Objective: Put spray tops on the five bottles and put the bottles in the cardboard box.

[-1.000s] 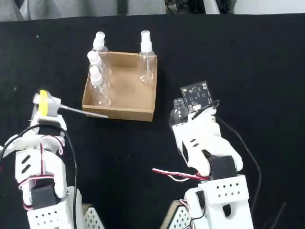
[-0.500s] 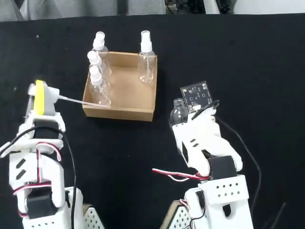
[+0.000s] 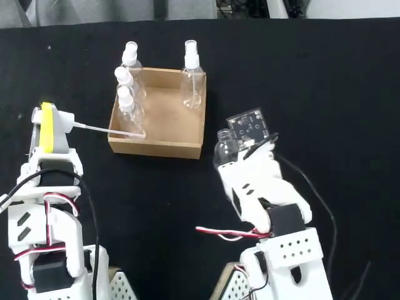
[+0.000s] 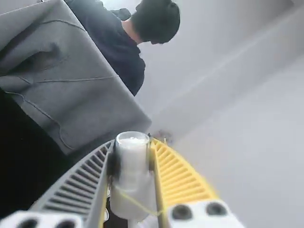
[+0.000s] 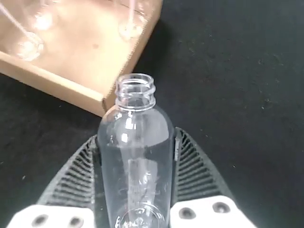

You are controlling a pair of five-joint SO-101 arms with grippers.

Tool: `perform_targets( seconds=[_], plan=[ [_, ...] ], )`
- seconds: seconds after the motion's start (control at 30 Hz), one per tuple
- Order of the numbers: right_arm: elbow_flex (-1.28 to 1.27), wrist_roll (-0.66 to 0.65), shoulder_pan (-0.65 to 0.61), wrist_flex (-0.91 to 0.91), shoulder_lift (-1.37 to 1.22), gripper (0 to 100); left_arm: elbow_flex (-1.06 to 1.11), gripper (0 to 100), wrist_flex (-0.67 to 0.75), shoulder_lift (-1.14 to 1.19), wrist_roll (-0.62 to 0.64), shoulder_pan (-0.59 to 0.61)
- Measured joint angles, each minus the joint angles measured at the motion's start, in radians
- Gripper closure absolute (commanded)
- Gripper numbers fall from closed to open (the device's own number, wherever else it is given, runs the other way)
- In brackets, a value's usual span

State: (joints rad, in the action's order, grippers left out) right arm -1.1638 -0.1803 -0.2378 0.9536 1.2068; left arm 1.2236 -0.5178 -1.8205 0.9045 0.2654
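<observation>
Left gripper (image 4: pixel 133 147): clenched on the spray top (image 4: pixel 129 176), with the head pinched between its two fingers.
Tube (image 3: pixel 106 130): sticks out sideways from the left gripper, to the right, and its tip reaches the near rim of the box (image 3: pixel 156 149).
Right gripper (image 5: pixel 136 140): grasping the open bottle (image 5: pixel 135 156) around its body. The bare threaded neck stands clear beyond the fingertips.
Bottle place: between the right fingers, just ahead of that wrist and near a corner of the box. Whether it stands quite upright cannot be told.
Box: ahead of both grippers, lying between them. Four capped bottles (image 3: pixel 127 107) stand inside it.
Top to bottle: well apart, one at each side of the box.
Bottle handling: probably light, thin clear plastic, smooth and likely to give or slip under a hard squeeze. Best held at mid-body, as now, leaving the neck free.
Top handling: the head looks small, light and stiff, so it is the place to grip. The tube looks thin and bendy and may snag on the neck rim.
Progress: four done, by the look of it. This fifth bottle is not yet capped or boxed.
</observation>
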Motion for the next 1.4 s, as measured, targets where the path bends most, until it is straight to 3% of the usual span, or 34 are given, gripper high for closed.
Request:
perform_targets(
  seconds=[0.4, 1.0, 1.4],
  plan=[
    [0.000, 0.000, -0.052, 0.008, 0.002, 98.6, 0.040, 97, 0.000, 0.009, 0.009, -0.005],
    [-0.187, 0.000, -0.133, 0.032, 0.489, 98.6, 0.041, 97, 0.000, 0.000, 0.009, -0.006],
    [-0.324, -0.002, -0.203, -0.018, 0.592, 98.6, 0.040, 97, 0.000, 0.000, 0.009, -0.006]
  ],
)
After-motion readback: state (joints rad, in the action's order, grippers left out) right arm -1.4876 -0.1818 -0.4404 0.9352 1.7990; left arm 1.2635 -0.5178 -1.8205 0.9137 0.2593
